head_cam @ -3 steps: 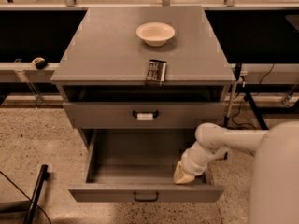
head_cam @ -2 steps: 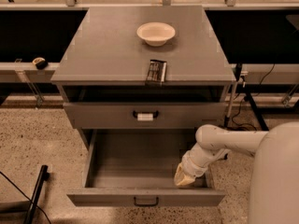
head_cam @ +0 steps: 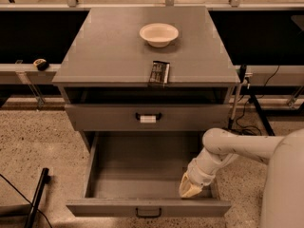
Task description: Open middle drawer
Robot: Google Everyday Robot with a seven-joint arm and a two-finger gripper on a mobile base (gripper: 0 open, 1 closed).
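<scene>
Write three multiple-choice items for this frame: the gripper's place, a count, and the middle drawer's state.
1. Where is the gripper? A on the cabinet top; B inside the middle drawer, near its right front corner; C on the floor.
2. How many things lie on the cabinet top? A one; B two; C four.
3. The middle drawer is: A shut; B pulled far out; C removed.
Key: 1 B, its tip sits within the drawer's walls. 2 B, a bowl and a dark packet. 3 B, its bare floor shows.
</scene>
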